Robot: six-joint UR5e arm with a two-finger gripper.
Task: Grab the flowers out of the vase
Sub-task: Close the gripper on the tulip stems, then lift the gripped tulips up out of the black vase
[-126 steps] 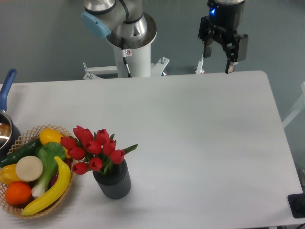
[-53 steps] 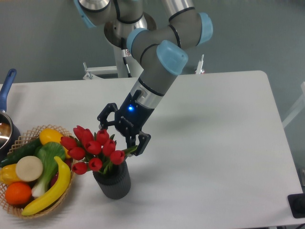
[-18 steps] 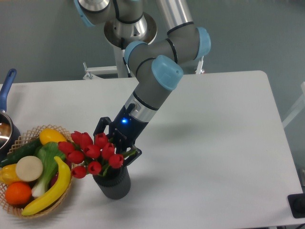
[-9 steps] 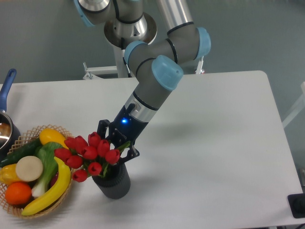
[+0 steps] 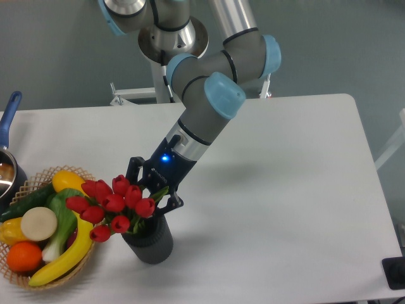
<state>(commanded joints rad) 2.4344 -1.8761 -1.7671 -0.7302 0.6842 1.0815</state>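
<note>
The flowers, a bunch of red tulip buds with green leaves, lean to the left over the vase, a short dark grey ribbed pot near the table's front. Their stems are hidden behind the buds and the vase's rim. My gripper reaches down from the upper right, its black fingers shut on the flowers just behind the buds, right above the vase's mouth. A blue light glows on the gripper's body.
A round wicker basket of fruit and vegetables stands just left of the vase, and the tulip buds overhang it. A pot with a blue handle sits at the left edge. The arm's base stands behind the table.
The gripper came down onto the bunch and closed on it. In the last second the flowers tipped left; the vase stayed put.
</note>
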